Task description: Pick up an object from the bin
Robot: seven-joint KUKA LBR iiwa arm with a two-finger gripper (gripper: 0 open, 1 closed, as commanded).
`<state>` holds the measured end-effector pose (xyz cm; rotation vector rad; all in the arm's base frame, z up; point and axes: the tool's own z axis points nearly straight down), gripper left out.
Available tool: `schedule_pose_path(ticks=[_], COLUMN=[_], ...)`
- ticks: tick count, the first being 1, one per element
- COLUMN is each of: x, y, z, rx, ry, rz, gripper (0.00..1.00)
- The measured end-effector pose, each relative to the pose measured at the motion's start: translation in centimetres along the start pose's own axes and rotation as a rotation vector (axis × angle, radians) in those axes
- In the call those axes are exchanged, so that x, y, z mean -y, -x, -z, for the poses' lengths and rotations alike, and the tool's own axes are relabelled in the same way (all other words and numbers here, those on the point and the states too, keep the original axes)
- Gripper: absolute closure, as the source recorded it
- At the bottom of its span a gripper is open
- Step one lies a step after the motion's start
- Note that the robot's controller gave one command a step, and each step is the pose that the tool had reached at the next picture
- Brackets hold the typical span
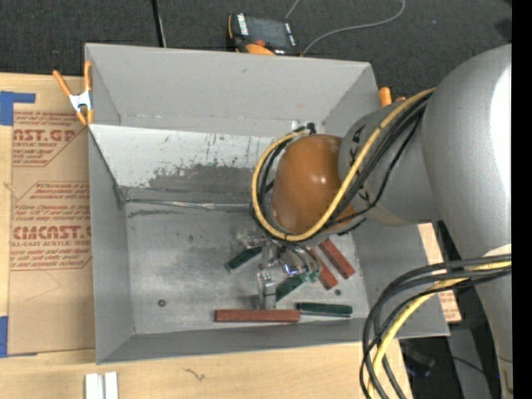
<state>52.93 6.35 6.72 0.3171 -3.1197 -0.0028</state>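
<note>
My gripper [268, 281] hangs low over the middle of the bin floor, below the orange dome on the wrist. A dark green stick [243, 258] lies just to its left. Another green stick [291, 287] lies tilted right beside it on the right. A long red-brown bar [256, 315] lies flat in front of the gripper, near the bin's front wall. Whether anything is held is hidden by the gripper's body.
A third green stick [324, 309] lies at the front right. Two red-brown bars [335, 259] lie slanted against the right side, partly under the arm. The arm and its cables cover the bin's right part.
</note>
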Motion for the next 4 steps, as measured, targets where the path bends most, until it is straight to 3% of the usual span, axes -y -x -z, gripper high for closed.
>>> schedule_pose_path(ticks=[1, 2, 3, 4], x=[8.4, -0.7, -0.1, 0.0], y=[-0.3, 1.3, 1.2, -3.7], z=[0.5, 0.3, 0.3, 15.7], rx=[0.007, 0.008, 0.008, 0.013], ry=[-0.005, 0.003, -0.001, -0.003], rz=[-0.016, 0.022, 0.014, 0.046], gripper=[0.00, 0.00, 1.00, 1.00])
